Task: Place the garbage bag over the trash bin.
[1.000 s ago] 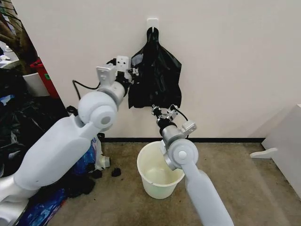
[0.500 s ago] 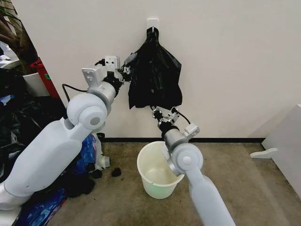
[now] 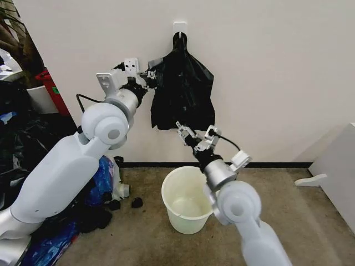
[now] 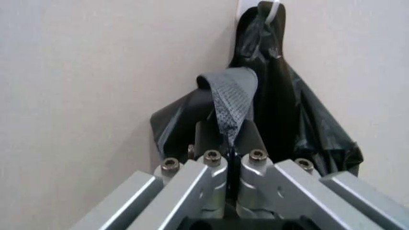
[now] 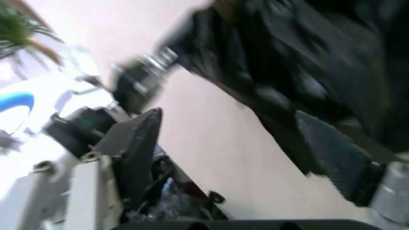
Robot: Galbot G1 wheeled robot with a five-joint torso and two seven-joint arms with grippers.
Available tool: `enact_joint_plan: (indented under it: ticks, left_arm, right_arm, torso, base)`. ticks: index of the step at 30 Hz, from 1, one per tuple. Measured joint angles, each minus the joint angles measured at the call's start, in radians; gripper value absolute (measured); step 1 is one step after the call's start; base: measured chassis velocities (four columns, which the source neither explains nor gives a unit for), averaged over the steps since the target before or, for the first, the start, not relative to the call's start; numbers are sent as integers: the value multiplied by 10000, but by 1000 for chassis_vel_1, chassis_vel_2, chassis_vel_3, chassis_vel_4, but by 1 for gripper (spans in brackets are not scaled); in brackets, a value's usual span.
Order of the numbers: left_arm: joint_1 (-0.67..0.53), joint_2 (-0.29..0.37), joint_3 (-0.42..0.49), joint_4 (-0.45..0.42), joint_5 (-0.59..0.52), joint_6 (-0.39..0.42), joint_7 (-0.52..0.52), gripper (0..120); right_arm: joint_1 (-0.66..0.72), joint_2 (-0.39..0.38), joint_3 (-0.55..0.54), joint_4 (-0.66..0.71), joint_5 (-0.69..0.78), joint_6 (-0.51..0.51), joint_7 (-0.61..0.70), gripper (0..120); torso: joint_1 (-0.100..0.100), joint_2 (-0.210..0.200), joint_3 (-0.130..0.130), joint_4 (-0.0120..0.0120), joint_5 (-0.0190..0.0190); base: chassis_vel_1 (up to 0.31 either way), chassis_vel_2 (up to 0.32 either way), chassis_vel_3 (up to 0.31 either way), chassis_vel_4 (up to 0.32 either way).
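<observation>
Left wrist view: left gripper (image 4: 229, 143) pinches a garbage bag (image 4: 233, 103) fold between pressed jaws; right gripper (image 5: 233, 139) spread beneath. Step: detaching; next, pull clear of hook (image 4: 268, 9).

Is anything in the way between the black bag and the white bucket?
The right end effector blocks the way. The bag hangs from the wall hook, pinched by the left end effector. The open bucket sits below, with the right end effector open between them.

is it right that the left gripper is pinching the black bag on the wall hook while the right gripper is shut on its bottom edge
Not quite. The left gripper does pinch the garbage bag hanging from the hook, but the right gripper is open below it, holding nothing, as the right wrist view shows.
</observation>
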Motion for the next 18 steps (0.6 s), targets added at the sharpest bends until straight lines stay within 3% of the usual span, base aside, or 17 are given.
enact_joint_plan:
  ticks: [7, 18]
  left_arm:
    - [28, 104, 18, -57, -174, -72, 13, 0]
    - [10, 208, 27, -109, -292, -100, 42, 0]
  right_arm:
    - [1014, -391, 87, 134, 145, -391, -14, 99]
    - [3069, -566, -520, -1037, -1739, -1079, 691, 100]
  torso:
    - [0, 0, 0, 0, 0]
    - [0, 0, 1, 1, -1]
  base:
    - [0, 0, 0, 0]
    - [0, 0, 0, 0]
